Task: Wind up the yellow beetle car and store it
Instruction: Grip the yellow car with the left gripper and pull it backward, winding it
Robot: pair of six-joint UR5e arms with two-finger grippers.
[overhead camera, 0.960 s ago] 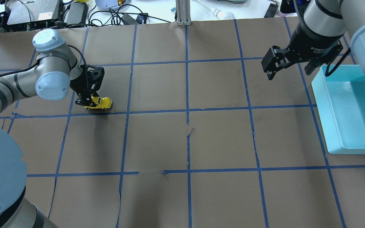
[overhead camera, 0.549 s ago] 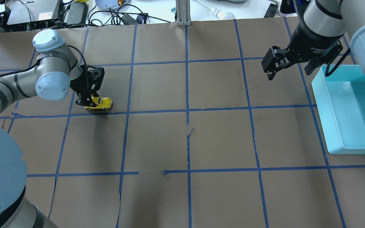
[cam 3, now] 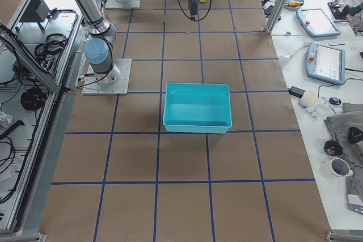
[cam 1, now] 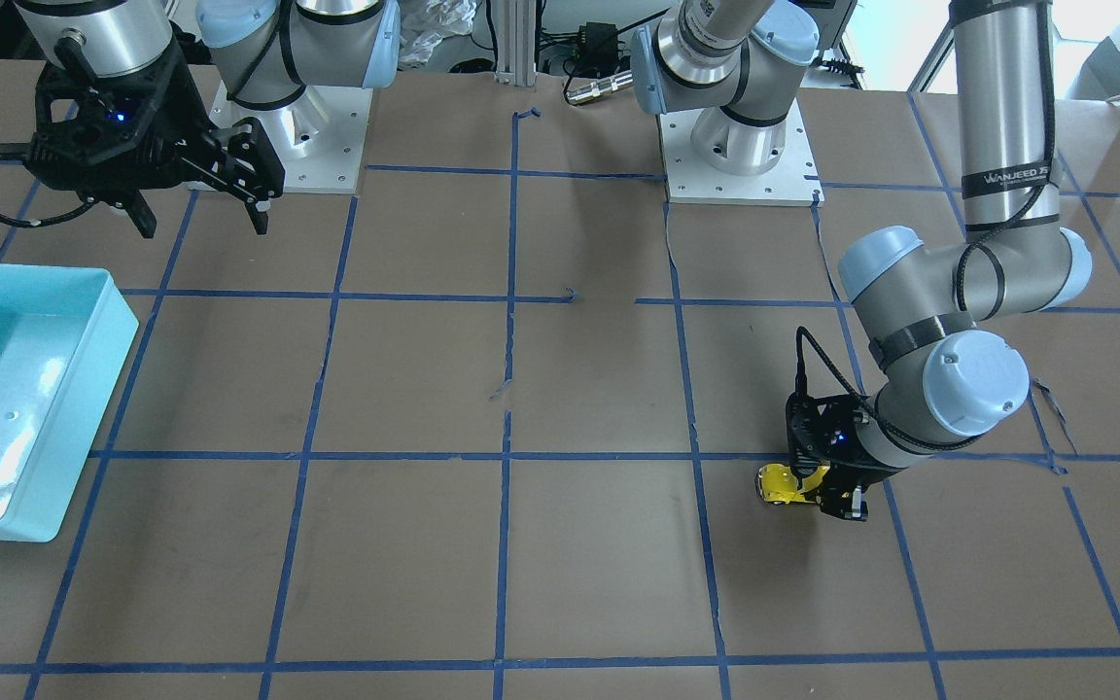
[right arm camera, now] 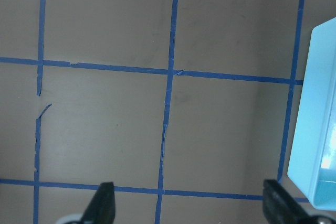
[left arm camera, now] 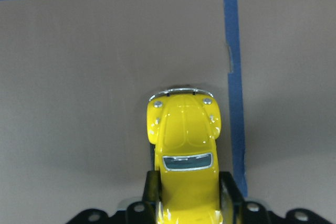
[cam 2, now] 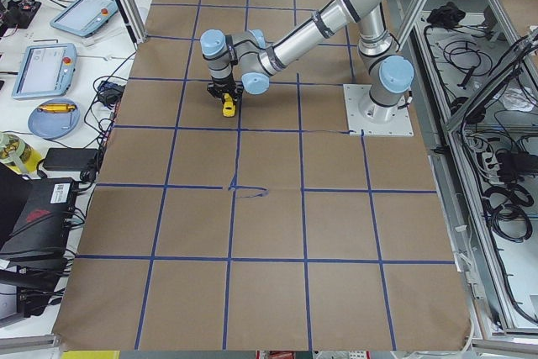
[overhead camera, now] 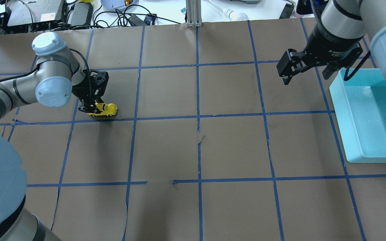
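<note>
Yellow car (overhead camera: 107,109) stands on the brown surface (overhead camera: 233,147), and we see the left pincer (overhead camera: 92,108) clamped on its rear; the right pincer (overhead camera: 307,77) hangs wide beside the bin (overhead camera: 338,110).

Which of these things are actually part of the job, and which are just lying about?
Part of the job: yellow beetle car, gripped by the left claw; open right claw; teal bin, probably for storing it.
Just lying about: cables behind the table; tablets off to the side.
</note>
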